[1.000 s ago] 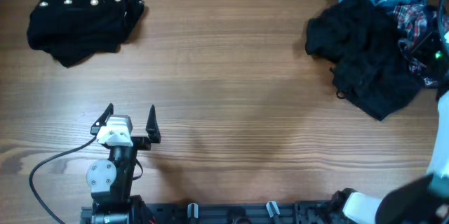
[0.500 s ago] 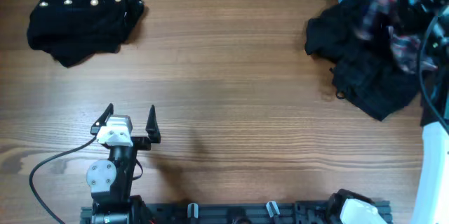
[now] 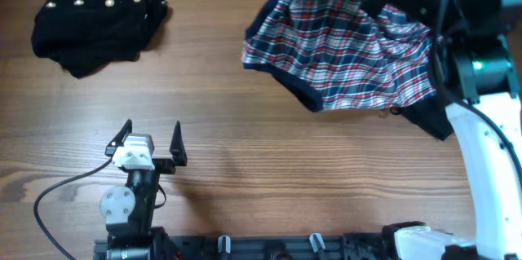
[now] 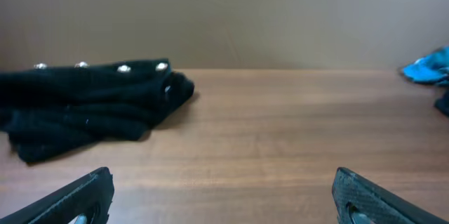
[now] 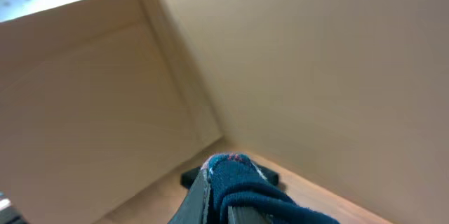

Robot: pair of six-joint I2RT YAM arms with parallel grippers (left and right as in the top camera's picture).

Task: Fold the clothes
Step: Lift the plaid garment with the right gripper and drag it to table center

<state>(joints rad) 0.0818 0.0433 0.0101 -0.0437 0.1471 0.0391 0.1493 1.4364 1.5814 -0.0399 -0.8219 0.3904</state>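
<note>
One plaid garment (image 3: 342, 48) was pinched by the right jaws; one four-studded black garment (image 3: 94, 24) was counted; the left jaws were held spread.

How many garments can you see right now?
4. Studded black one at far left; plaid one spread out at far right; black one poking out under its near edge; blue one at the left wrist view's right edge. More may be hidden beneath the plaid.
</note>
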